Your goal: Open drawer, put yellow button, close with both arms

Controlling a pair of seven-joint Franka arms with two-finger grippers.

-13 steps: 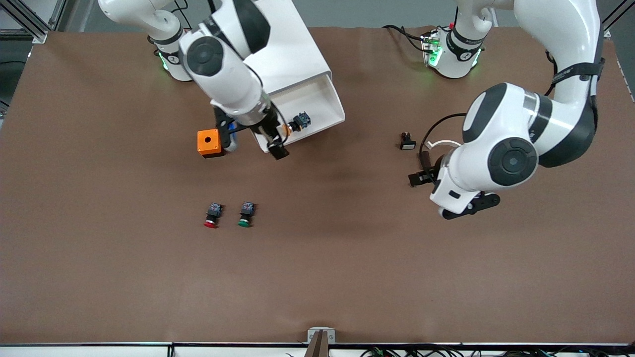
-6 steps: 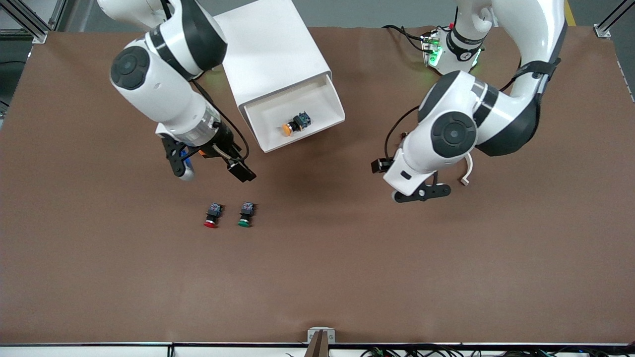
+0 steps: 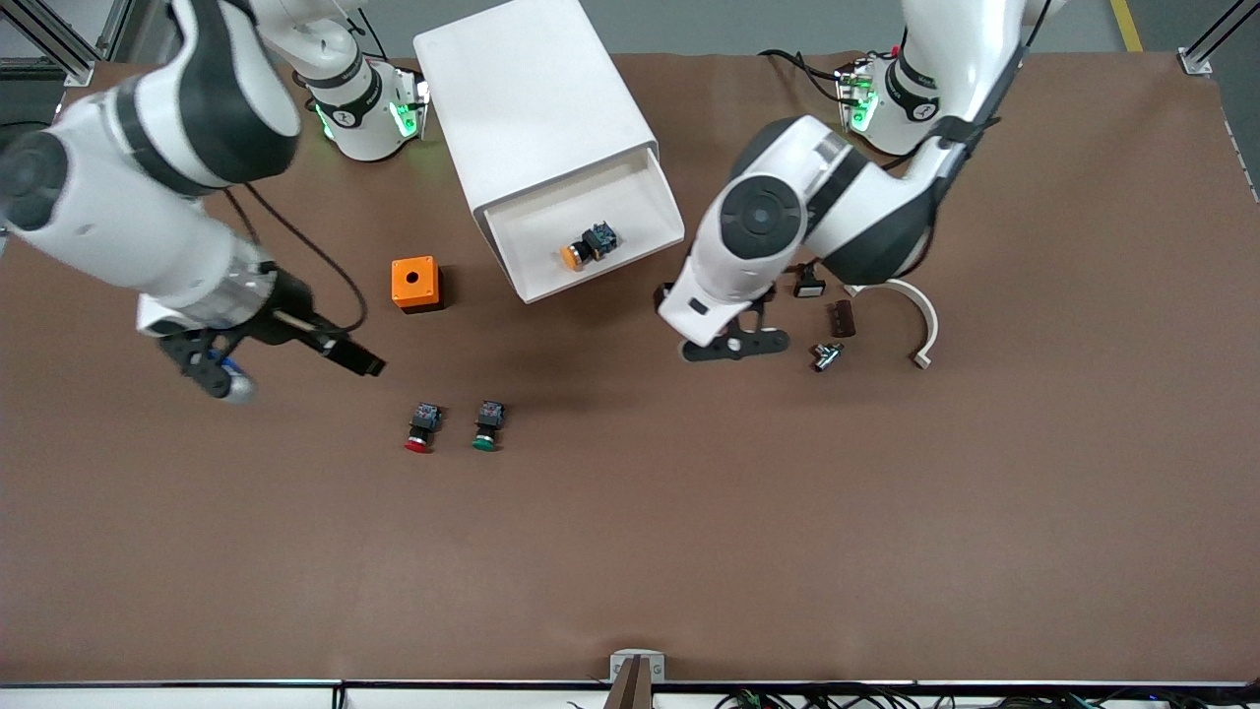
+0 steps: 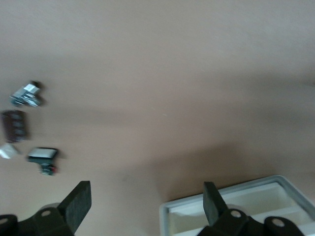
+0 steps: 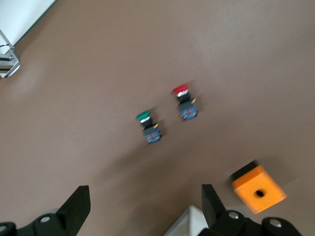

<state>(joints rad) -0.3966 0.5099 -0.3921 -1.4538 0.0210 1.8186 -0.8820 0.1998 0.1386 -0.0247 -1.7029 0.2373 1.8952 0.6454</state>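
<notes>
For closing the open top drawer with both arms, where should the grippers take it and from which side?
Push rather than pinch: set both grippers against the drawer's front panel, from the side facing the front camera. It juts out of the cabinet with the yellow button inside, and no handle shows.

A robotics lab: two white arms (image 3: 787, 217) are bolted to a brown-covered bench (image 3: 689, 551), their bases glowing green. Aluminium framing (image 3: 59, 44) stands at its corners, and cables (image 3: 787, 697) run along the edge nearest the front camera.
</notes>
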